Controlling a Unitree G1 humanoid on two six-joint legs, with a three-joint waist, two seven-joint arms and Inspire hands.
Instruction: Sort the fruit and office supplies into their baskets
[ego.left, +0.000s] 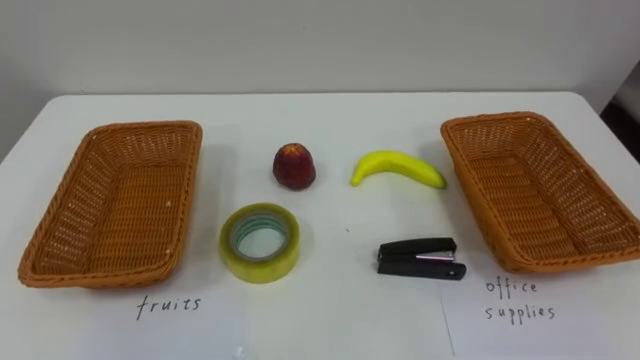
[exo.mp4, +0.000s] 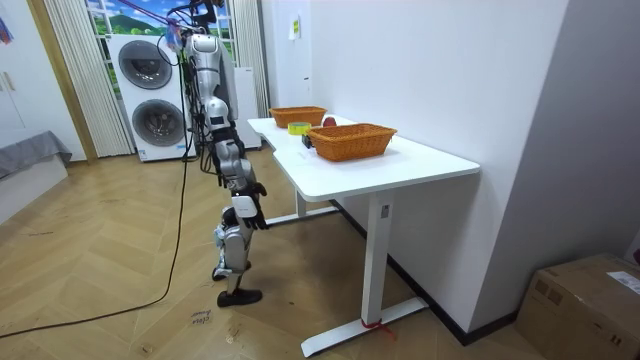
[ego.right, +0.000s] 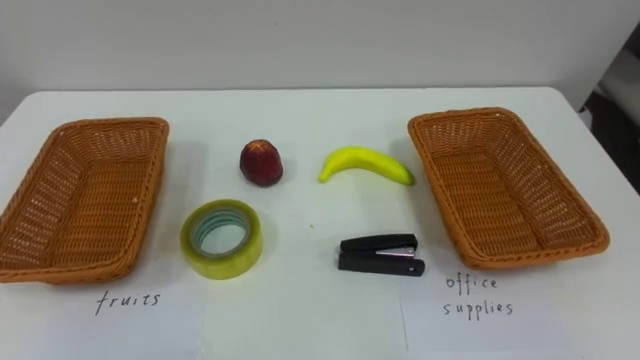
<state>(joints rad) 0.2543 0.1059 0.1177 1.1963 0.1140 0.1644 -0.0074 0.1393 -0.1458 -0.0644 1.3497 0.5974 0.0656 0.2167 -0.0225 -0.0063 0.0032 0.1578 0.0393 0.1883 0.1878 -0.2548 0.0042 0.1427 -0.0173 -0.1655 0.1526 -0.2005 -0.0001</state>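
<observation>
The robot stands at the long side of the white worktop (ego.left: 330, 320); how its hands are held I cannot tell. Between the left basket (ego.left: 50, 262) and the right basket (ego.left: 585, 258), both bare inside, lie an apple (ego.left: 294, 166), a banana (ego.left: 397, 167), a tape roll (ego.left: 260, 242) and a black stapler (ego.left: 420, 257), none touching.

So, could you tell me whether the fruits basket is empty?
Empty: the fruits basket shows only bare wicker inside; the apple and banana lie on the white table outside it.
</observation>
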